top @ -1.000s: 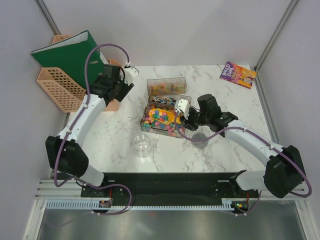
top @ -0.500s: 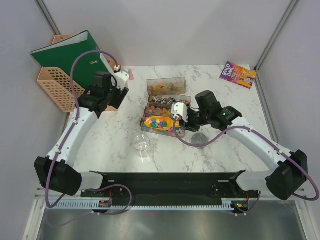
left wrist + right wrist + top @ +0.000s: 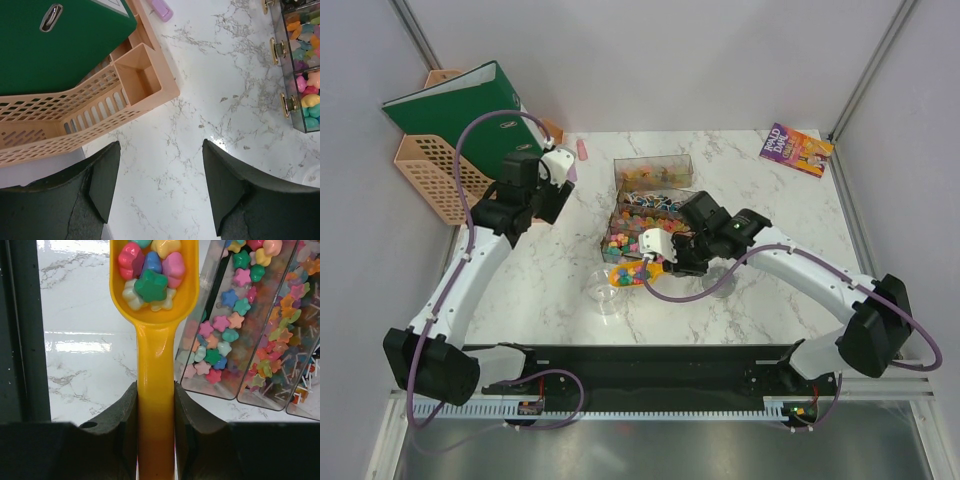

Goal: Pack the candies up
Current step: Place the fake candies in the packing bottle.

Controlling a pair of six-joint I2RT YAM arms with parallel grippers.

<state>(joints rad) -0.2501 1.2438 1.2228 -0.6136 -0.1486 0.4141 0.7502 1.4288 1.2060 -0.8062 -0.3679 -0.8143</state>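
Observation:
My right gripper (image 3: 660, 252) (image 3: 155, 400) is shut on the handle of the orange scoop (image 3: 154, 305) (image 3: 632, 272). The scoop holds several star-shaped candies (image 3: 149, 270) and hangs just right of the clear cup (image 3: 604, 290), above the table. More candies (image 3: 220, 335) fill the clear compartment box (image 3: 638, 222) behind the scoop. My left gripper (image 3: 542, 205) (image 3: 159, 185) is open and empty over bare marble, between the peach basket and the box.
A peach lattice basket (image 3: 75, 105) (image 3: 435, 175) with a green binder (image 3: 455, 112) stands at the back left. A second clear cup (image 3: 720, 280) sits under my right arm. A book (image 3: 796, 149) lies at the back right. A small pink item (image 3: 161, 9) lies near the basket.
My right gripper has lifted the loaded scoop out of the candy box and carried it left and nearer, up to the clear cup. My left arm has shifted slightly down and left.

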